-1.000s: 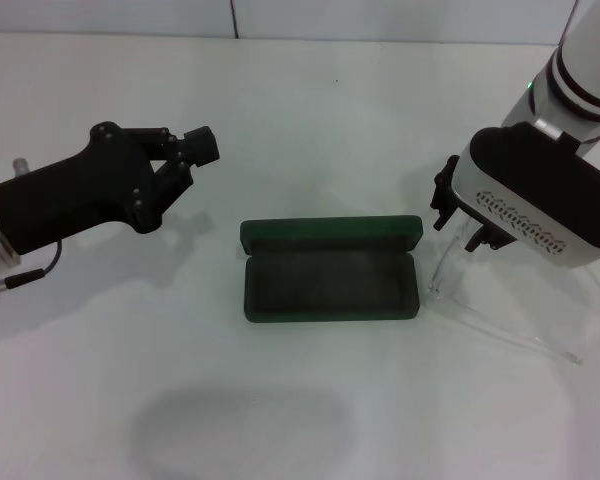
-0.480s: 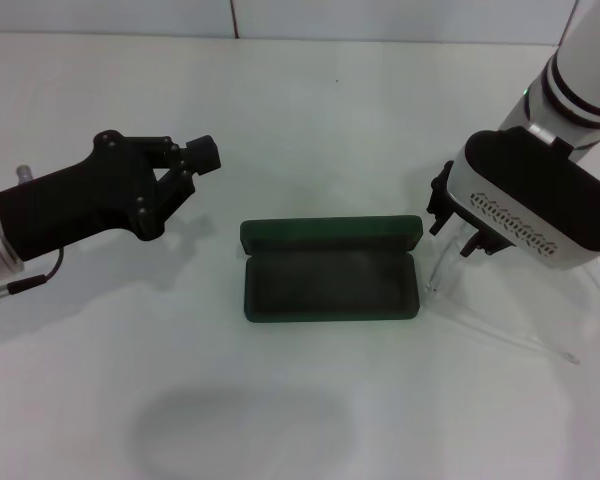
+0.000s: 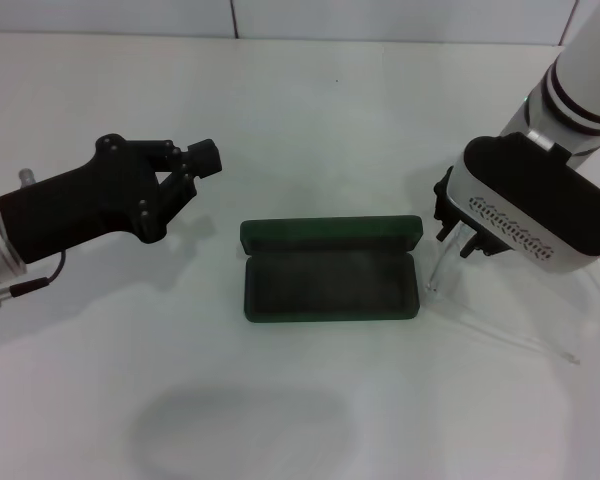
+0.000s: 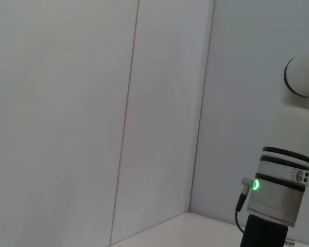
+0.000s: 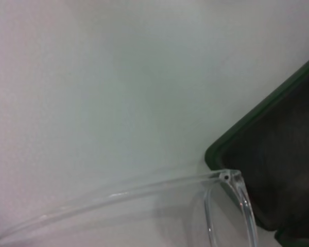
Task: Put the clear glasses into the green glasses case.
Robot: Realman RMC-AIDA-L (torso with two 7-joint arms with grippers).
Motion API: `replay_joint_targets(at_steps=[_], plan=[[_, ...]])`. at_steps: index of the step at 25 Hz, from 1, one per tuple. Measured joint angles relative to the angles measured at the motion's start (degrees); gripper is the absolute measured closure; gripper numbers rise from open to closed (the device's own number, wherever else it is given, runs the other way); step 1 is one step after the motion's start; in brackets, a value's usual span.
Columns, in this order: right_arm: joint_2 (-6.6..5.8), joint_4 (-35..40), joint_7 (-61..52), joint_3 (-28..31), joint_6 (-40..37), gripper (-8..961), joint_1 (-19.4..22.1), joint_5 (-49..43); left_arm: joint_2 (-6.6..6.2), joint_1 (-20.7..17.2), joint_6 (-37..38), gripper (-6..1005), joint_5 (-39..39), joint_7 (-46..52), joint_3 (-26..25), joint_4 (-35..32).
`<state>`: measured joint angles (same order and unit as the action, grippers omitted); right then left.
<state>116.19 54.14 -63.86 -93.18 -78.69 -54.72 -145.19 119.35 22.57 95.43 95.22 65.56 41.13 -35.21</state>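
Observation:
The green glasses case (image 3: 330,270) lies open at the table's middle, its lid (image 3: 330,232) folded back on the far side and its dark lining bare. The clear glasses (image 3: 510,335) stand on the table just right of the case, their long clear arms running toward the front right. My right gripper (image 3: 463,238) hangs directly over the glasses' front, at the case's right end. In the right wrist view, a clear hinge corner of the glasses (image 5: 226,177) sits beside the case's corner (image 5: 278,154). My left gripper (image 3: 205,155) hovers shut and empty left of the case.
The white table (image 3: 310,120) ends at a pale wall behind. A soft shadow (image 3: 240,430) lies on the table in front of the case. The left wrist view shows only wall panels, a strip of the table and my right arm (image 4: 278,195) with a green light.
My right gripper has moved slightly lower above the glasses. The left gripper has drifted a little lower. Case and glasses stay where they were.

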Motion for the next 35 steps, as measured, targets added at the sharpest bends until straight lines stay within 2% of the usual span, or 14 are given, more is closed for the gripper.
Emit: replay_joint_targets(at_steps=[3,8,14,23,30,31,35], plan=[[0.0,0.0,-0.3,-0.1,0.4,596,0.0,0.0,0.0,0.0,0.0,972,0.0,0.0,0.0,0.0],[0.0,0.0,-0.3,-0.1,0.8,713,0.3,0.0,0.0,0.0,0.0,972,0.0,-0.2,-0.2,0.5],[0.0,0.4,-1.4,-1.1,0.9,796,0.5,-0.3,0.0,0.0,0.0,972,0.0,-0.2,-0.3,0.5],[0.0,3.9,-5.3,-2.3,-0.4,817,1.4,-0.7,0.0,-0.6,0.0,972,-0.1,-0.3,-0.3,0.6],[-0.08,10.0,-7.9,-2.3,-2.9,821,4.8,-2.8,0.01,-0.8,0.2,972,-0.5,-0.3,-0.4,0.6],[-0.07,12.6,-9.8,-2.2,-4.9,821,6.4,-3.6,0.03,-0.8,0.2,972,-0.5,-0.3,-0.4,0.6],[-0.22,16.2,-12.9,-1.6,-8.1,823,8.1,-3.5,0.08,-0.8,0.3,972,-0.8,-0.2,-0.4,0.6]])
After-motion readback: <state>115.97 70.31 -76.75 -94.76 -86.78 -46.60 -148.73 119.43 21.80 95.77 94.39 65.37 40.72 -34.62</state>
